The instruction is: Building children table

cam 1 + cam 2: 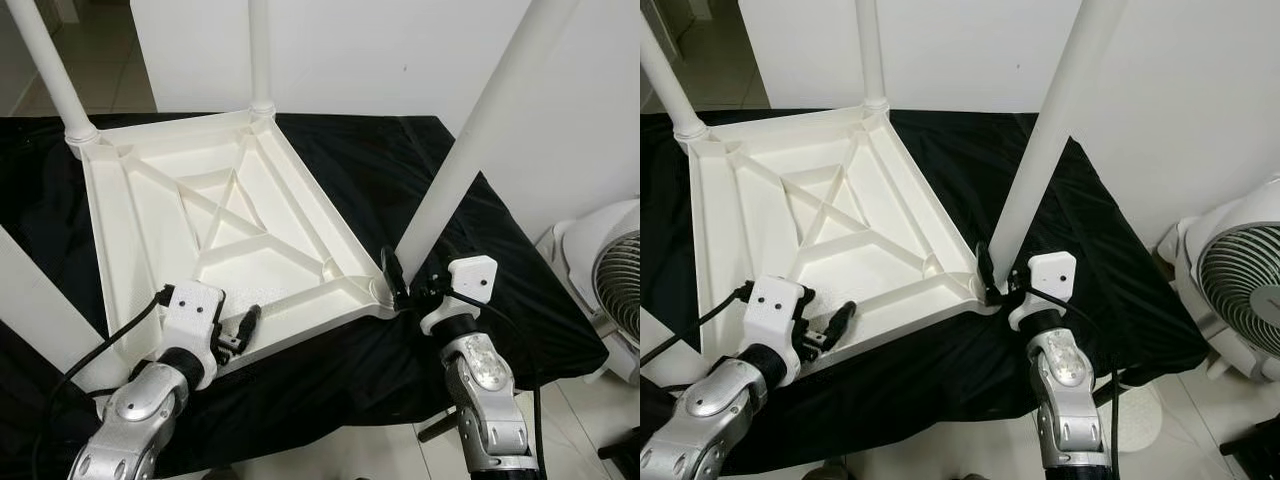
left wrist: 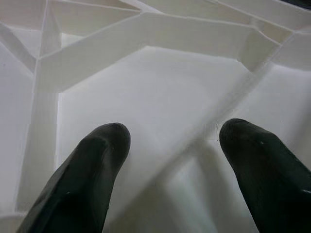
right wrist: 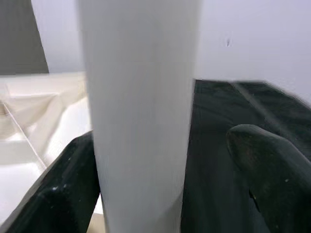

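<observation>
Two black fingers (image 3: 63,194) of the right gripper (image 1: 405,285) stand apart on either side of a white round plastic table leg (image 1: 470,140); one finger lies against the leg, the other sits clear of it, so the leg is between them but not clamped. That gripper is at the leg's foot, where the leg meets the near right corner of the upturned white plastic children's tabletop (image 1: 230,230), and the leg leans up and away to the right.

Over at the near left edge of the tabletop, the left gripper (image 1: 240,328) holds its two black fingers (image 2: 87,179) spread wide with nothing between them, just above the ribbed underside. Its silver arm (image 1: 135,420) comes in from the lower left, with a black cable (image 1: 105,345) looping off the white wrist housing.

Lying underside up, the tabletop shows raised ribs crossing in an X inside a frame. More white legs stand in the far corners: one at the far left (image 1: 50,70) and one at the far middle (image 1: 260,55), each seated in a round socket. A black cloth (image 1: 500,260) covers the counter beneath the tabletop. A white fan (image 1: 1240,290) stands on the floor to the right, and a white wall (image 1: 400,50) rises behind.
</observation>
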Robot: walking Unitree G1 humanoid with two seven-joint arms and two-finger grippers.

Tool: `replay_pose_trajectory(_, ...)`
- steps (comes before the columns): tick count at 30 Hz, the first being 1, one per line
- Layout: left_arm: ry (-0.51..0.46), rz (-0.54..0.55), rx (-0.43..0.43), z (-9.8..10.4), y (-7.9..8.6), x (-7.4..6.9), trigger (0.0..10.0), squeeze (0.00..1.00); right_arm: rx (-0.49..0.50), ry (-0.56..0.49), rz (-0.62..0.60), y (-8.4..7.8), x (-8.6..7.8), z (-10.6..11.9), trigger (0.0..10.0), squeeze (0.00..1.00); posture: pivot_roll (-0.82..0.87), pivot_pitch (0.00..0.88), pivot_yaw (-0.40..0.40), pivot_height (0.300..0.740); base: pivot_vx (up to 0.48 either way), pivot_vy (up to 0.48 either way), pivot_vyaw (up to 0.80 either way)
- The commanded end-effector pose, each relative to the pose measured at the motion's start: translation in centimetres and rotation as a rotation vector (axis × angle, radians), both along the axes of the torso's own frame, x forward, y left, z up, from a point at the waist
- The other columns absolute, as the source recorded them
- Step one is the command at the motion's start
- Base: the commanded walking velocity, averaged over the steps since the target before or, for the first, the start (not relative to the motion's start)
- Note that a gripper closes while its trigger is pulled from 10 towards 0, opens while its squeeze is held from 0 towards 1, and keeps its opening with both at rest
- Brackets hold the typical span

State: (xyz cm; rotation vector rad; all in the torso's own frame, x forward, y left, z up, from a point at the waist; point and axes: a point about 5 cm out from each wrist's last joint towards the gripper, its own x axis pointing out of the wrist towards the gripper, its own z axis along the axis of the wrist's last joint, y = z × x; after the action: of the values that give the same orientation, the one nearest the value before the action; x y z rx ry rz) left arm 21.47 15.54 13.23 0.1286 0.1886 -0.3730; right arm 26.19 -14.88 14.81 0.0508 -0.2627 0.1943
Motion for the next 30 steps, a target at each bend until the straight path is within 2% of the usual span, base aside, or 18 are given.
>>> replay_pose_trajectory(1, -0.014, 0.001, 0.026, 0.3, 1.1, -0.3, 10.0, 0.00, 0.075, 0.031, -0.053, -1.5, -0.3, -0.4, 10.0, 0.00, 0.14, 0.065, -0.036, 0.740, 0.000, 0.000, 0.00)
replay_pose_trajectory(3, -0.016, -0.010, 0.031, 0.4, 1.2, -0.4, 10.0, 0.00, 0.098, 0.022, -0.007, -0.9, -0.2, -0.1, 10.0, 0.00, 0.14, 0.067, -0.038, 0.740, 0.000, 0.000, 0.00)
replay_pose_trajectory(6, -0.021, -0.037, 0.036, 0.7, 1.3, -0.3, 10.0, 0.00, 0.105, 0.000, 0.169, 1.1, -0.4, 0.7, 10.0, 0.00, 0.14, 0.066, -0.047, 0.740, 0.000, 0.000, 0.00)
replay_pose_trajectory(9, -0.019, -0.054, 0.044, 0.7, 1.3, -0.3, 10.0, 0.00, 0.066, 0.001, 0.229, 1.5, -0.6, 0.8, 10.0, 0.00, 0.15, 0.066, -0.051, 0.740, 0.000, 0.000, 0.00)
replay_pose_trajectory(12, -0.019, -0.067, 0.071, 0.5, 1.5, -0.1, 10.0, 0.00, 0.072, 0.025, 0.335, 1.9, -1.2, 0.8, 10.0, 0.00, 0.14, 0.066, -0.055, 0.740, 0.000, 0.000, 0.00)
replay_pose_trajectory(22, -0.024, -0.098, 0.111, 0.1, 1.7, 0.9, 10.0, 0.00, 0.138, 0.048, 0.465, 1.7, -1.1, 2.0, 10.0, 0.00, 0.13, 0.072, -0.057, 0.740, 0.000, 0.000, 0.00)
replay_pose_trajectory(27, -0.037, -0.112, 0.129, -0.4, 2.7, 1.4, 10.0, 0.00, 0.152, 0.069, 0.511, 0.3, -1.1, 2.3, 10.0, 0.00, 0.12, 0.078, -0.061, 0.740, 0.000, 0.000, 0.00)
replay_pose_trajectory(30, -0.038, -0.115, 0.125, -0.6, 3.9, 1.7, 10.0, 0.00, 0.222, 0.088, 0.543, -0.6, -1.2, 2.7, 10.0, 0.00, 0.12, 0.082, -0.062, 0.740, 0.000, 0.000, 0.00)
